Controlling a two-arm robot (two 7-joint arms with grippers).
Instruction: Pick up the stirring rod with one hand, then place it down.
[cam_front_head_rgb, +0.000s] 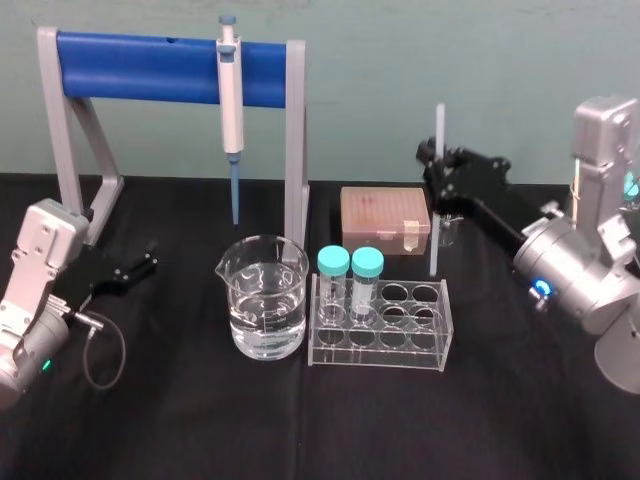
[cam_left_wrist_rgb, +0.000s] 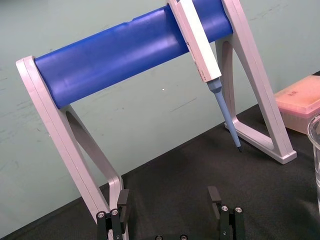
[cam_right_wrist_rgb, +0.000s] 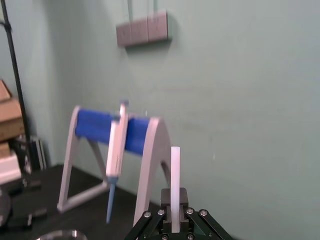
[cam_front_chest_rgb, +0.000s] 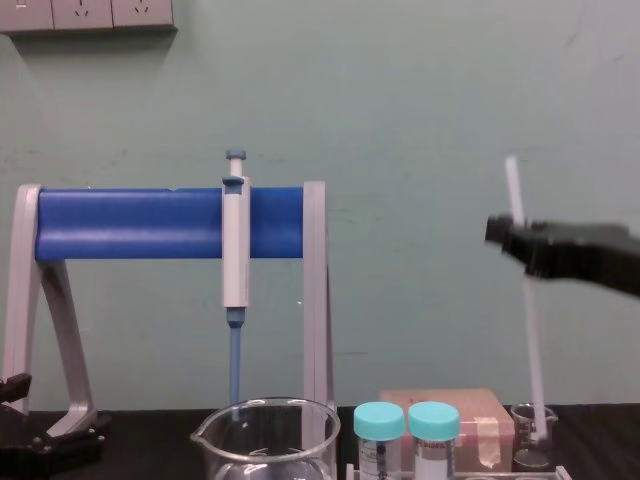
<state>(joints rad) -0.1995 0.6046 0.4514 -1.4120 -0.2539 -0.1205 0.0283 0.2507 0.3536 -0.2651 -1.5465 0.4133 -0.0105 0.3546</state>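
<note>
The stirring rod (cam_front_head_rgb: 436, 245) is a thin white translucent stick, standing nearly upright at the back right of the table. My right gripper (cam_front_head_rgb: 437, 165) is shut on its upper part, with a short length sticking out above the jaws (cam_right_wrist_rgb: 175, 165). In the chest view the stirring rod (cam_front_chest_rgb: 533, 340) leans slightly, and its lower end shows at a small glass beaker (cam_front_chest_rgb: 533, 450). Whether that end rests inside the glass is unclear. My left gripper (cam_front_head_rgb: 150, 258) lies parked low at the table's left, open with nothing between its fingers (cam_left_wrist_rgb: 215, 195).
A grey stand with a blue bar (cam_front_head_rgb: 150, 68) holds a pipette (cam_front_head_rgb: 230, 95) at the back. In the middle are a large beaker of water (cam_front_head_rgb: 265, 298) and a clear tube rack (cam_front_head_rgb: 380, 325) with two teal-capped tubes. A pink tip box (cam_front_head_rgb: 385, 220) sits behind the rack.
</note>
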